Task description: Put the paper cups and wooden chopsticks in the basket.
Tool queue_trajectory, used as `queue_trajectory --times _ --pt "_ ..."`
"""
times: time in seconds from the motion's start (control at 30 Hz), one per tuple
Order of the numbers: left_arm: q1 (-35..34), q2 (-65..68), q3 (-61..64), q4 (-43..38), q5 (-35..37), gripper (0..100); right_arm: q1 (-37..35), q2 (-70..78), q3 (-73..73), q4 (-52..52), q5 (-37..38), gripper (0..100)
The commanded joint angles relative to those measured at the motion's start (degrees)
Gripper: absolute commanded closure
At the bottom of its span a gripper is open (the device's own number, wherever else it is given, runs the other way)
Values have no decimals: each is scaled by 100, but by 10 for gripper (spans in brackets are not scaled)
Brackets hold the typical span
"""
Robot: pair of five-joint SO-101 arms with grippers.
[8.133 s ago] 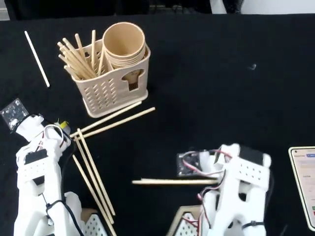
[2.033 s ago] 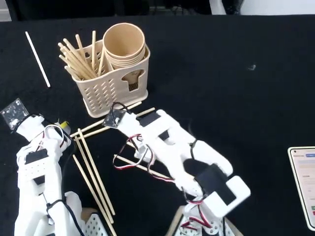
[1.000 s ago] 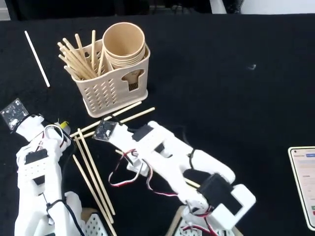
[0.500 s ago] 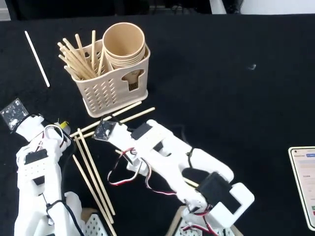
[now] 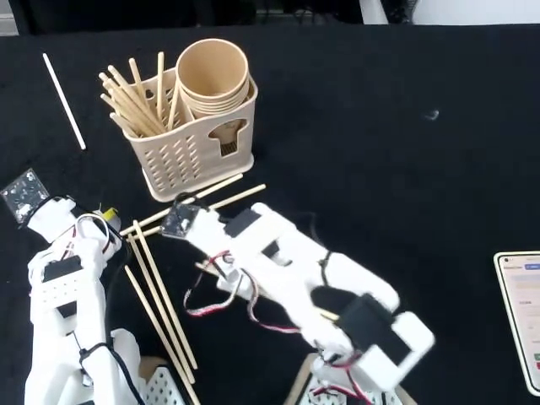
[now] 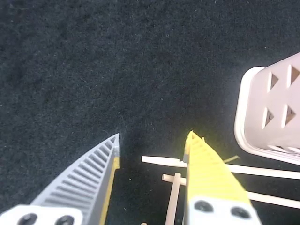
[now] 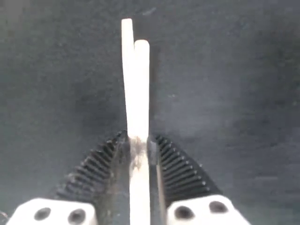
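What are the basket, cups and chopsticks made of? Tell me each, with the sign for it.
The basket looks like moulded beige plastic, matte: even rows of slots, rounded rim. The cups seem to be tan paper, matte: thin rolled rims, nested together. The chopsticks are probably bare pale wood: dull, straight, no shine.

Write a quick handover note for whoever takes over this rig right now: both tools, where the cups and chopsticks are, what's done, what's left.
Right tool: shut on a pair of chopsticks, in front of the basket.
Left tool: open and empty, above loose sticks near a basket corner.
Done: the stacked paper cups and a bundle of chopsticks are in the basket.
Left: drop the held pair in. Then collect two chopsticks lying by the basket front, several chopsticks beside the left arm, and a single chopstick at the table's far left.
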Motion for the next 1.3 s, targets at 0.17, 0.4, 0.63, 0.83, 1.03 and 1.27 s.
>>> queue_trajectory --times 0.17,0.4,0.63,0.83,1.03,1.27 --pt "-66 -105 -75 -53 9 773 44 -2185 -910 1116 -9 988" --pt "-57 -105 -66 -62 9 773 44 -2914 -3020 1319 -53 988" --pt "-57 -105 -66 -53 9 773 79 -2536 -4734 -1433 -1371 987" --pt "-57 -105 -66 -53 9 773 308 -1569 -4787 -3534 -2154 987" --pt "-57 -105 -57 -53 9 773 598 -338 -4804 -3938 -2145 987" --pt "-57 -105 -57 -62 9 773 774 251 -4813 -3367 -2189 848"
